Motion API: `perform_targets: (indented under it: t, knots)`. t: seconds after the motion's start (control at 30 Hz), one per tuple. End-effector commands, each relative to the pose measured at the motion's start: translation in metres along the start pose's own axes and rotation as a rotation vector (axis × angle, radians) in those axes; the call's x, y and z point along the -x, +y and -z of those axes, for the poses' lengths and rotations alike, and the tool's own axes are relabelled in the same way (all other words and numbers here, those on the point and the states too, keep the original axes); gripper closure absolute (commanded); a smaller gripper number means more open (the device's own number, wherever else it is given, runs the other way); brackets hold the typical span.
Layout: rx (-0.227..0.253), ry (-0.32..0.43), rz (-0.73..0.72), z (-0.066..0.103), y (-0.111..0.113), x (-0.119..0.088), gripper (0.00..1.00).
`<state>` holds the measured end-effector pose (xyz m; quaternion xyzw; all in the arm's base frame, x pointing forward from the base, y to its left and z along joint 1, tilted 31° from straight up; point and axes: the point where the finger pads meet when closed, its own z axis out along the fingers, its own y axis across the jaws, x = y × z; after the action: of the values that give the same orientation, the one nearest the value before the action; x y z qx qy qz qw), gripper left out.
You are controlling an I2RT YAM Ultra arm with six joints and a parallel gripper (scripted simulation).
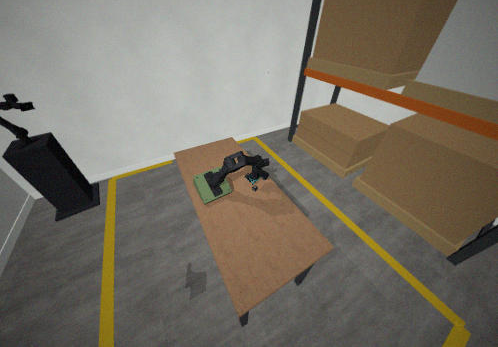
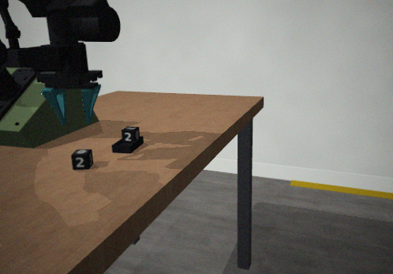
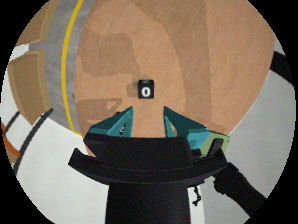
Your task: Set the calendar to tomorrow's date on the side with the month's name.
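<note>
The loose black cube [image 1: 254,188] [image 2: 82,159] [image 3: 146,90] stands on the table in front of the tray. It shows a white 2 to the exterior view and an upright 0 in the wrist view. The small black tray [image 2: 121,148] lies flat on the table with the other cube [image 2: 128,137] in it, a 2 on the side facing the exterior camera. The month's name is not readable. My gripper [image 2: 76,124] [image 3: 148,109] is partly open and empty, fingers pointing down, above and behind the loose cube. In the wrist view the tray is mostly hidden by the left finger.
The arm's green base block [image 1: 212,187] [image 2: 39,130] stands on the wooden table [image 1: 250,238] [image 2: 189,114] behind the gripper. The table's edge runs beyond the tray. Shelves with large boxes [image 1: 345,133] stand away from the table.
</note>
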<state>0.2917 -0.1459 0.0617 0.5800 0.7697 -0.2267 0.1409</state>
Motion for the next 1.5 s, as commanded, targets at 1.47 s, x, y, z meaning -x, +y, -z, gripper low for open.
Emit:
perform_targets:
  t: [1.47]
  knots:
    - [0.019, -0.015, -0.001, -0.024, 0.006, 0.003, 0.53]
